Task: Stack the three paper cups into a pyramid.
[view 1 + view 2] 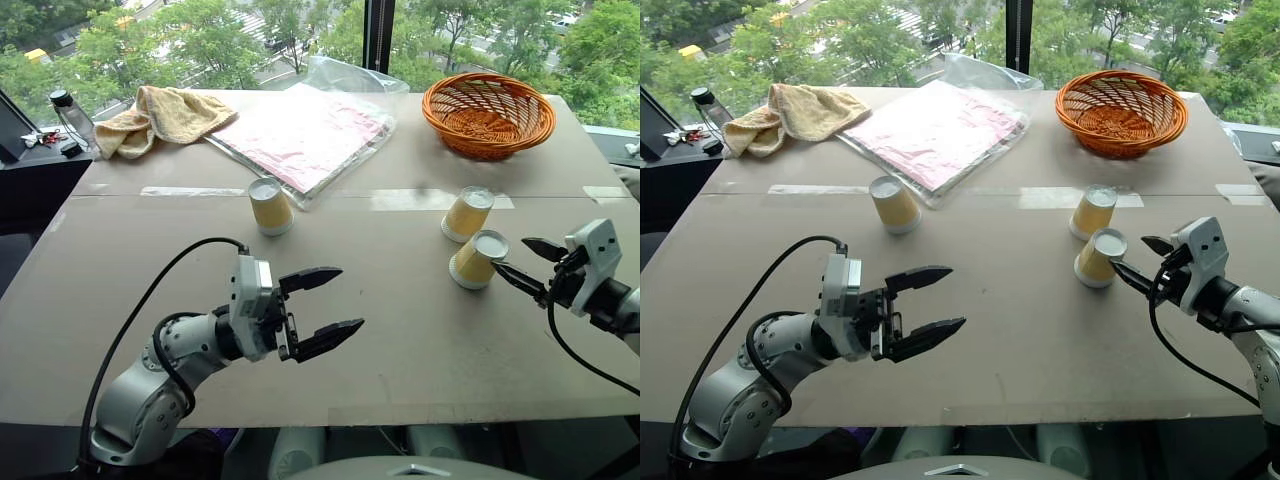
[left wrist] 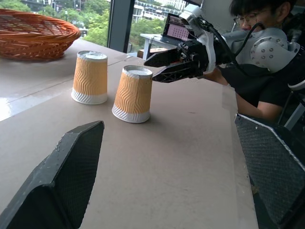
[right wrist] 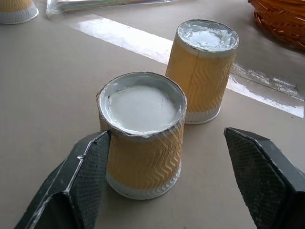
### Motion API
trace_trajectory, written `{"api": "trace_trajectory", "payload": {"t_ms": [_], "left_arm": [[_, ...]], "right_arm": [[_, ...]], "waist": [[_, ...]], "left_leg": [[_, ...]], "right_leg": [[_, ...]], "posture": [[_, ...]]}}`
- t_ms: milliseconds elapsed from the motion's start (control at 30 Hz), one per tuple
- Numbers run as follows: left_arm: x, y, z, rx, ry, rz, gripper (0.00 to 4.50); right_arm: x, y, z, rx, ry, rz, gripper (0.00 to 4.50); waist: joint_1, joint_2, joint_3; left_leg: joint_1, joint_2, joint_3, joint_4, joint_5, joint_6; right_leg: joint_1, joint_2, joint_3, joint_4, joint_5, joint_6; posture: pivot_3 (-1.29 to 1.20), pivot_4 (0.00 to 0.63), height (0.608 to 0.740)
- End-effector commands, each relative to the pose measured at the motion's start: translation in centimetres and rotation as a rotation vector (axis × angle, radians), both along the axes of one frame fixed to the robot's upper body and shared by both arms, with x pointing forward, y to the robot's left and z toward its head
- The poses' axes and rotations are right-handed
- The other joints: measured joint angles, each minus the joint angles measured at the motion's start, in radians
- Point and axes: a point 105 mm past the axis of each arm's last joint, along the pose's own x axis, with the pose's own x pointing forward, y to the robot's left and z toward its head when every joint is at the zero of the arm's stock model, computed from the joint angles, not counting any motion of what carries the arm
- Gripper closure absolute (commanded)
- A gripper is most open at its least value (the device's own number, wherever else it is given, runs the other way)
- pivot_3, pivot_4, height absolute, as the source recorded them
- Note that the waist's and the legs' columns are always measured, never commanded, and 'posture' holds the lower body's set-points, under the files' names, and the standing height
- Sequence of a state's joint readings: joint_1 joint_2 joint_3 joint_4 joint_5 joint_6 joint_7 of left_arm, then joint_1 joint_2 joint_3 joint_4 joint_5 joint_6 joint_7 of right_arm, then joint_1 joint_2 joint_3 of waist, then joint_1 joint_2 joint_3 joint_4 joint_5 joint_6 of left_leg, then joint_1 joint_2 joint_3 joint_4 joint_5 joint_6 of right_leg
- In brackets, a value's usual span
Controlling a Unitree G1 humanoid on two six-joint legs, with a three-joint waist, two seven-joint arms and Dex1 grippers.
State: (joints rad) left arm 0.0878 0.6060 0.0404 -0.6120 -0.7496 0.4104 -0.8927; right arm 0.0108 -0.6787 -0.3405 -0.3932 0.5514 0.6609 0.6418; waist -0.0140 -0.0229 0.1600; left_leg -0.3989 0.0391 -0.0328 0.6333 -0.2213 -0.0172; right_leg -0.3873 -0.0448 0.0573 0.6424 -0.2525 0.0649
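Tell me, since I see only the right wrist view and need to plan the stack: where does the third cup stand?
Observer: The third cup stands upside down, alone, on the left half of the table, near a corner of the plastic sleeve.
Operator: Is the left gripper near it?
Observer: No. The left gripper hangs open and empty over the table's near middle, pointing right, apart from that cup.
Operator: Anything past the table's right edge?
Observer: A person sits there, beside the table.
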Motion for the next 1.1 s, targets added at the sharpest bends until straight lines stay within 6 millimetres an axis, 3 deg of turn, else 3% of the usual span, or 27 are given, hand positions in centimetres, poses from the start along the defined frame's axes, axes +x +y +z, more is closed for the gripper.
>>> {"api": "trace_trajectory", "payload": {"t_ms": [33,367,633,733,800,967,1100], "left_arm": [[0.1,0.2,0.5,-0.001,-0.016,-0.005,0.0],[0.3,0.3,0.7,0.003,-0.027,0.007,0.0],[0.3,0.3,0.8,0.005,-0.031,0.017,0.0],[0.3,0.4,0.9,0.007,-0.034,0.022,0.0],[0.4,0.4,0.9,0.009,-0.035,0.025,0.0],[0.5,1.0,0.8,0.0,-0.024,0.047,0.0],[0.7,2.7,0.3,-0.02,0.007,0.115,0.0]], "right_arm": [[0.6,0.8,1.5,0.047,-0.052,-0.039,0.8],[1.7,3.9,1.6,0.178,-0.042,0.011,0.8],[2.0,4.3,0.4,0.175,-0.014,0.027,0.8],[2.3,4.3,-0.3,0.153,-0.014,0.031,1.61],[2.4,4.2,-0.4,0.148,-0.022,0.034,2.39],[1.7,4.7,0.7,0.133,-0.076,0.098,2.41],[-0.6,7.8,2.6,0.15,-0.094,0.313,2.41]], "waist": [[0.0,0.0,0.0],[0.0,0.0,0.0],[-0.001,0.0,0.0],[-0.001,0.0,0.0],[-0.001,0.0,0.0],[-0.001,0.0,0.0],[-0.003,0.002,0.001]], "left_leg": [[0.0,0.0,0.0,0.0,0.0,0.0],[0.0,0.0,0.0,0.0,0.0,0.0],[0.0,0.0,0.0,0.0,0.0,0.0],[0.0,0.0,0.0,0.0,0.0,0.0],[0.0,0.0,0.0,0.0,0.0,0.0],[0.0,0.0,0.0,0.0,0.0,0.0],[-0.001,0.0,0.0,-0.001,0.0,0.0]], "right_leg": [[0.0,0.0,0.0,0.0,0.0,0.0],[0.0,0.0,0.0,0.0,0.0,0.0],[0.0,0.0,0.0,0.0,0.0,0.0],[0.0,0.0,0.0,0.0,0.0,0.0],[0.0,0.0,0.0,0.0,0.0,0.0],[0.0,0.0,0.0,0.0,0.0,0.0],[-0.001,0.0,0.0,0.0,0.0,0.0]], "posture": [[0.0,0.15,0.74],[0.0,0.15,0.74],[0.0,0.15,0.74],[0.0,0.15,0.74],[0.0,0.15,0.74],[0.0,0.15,0.74],[0.0,0.15,0.74]]}}
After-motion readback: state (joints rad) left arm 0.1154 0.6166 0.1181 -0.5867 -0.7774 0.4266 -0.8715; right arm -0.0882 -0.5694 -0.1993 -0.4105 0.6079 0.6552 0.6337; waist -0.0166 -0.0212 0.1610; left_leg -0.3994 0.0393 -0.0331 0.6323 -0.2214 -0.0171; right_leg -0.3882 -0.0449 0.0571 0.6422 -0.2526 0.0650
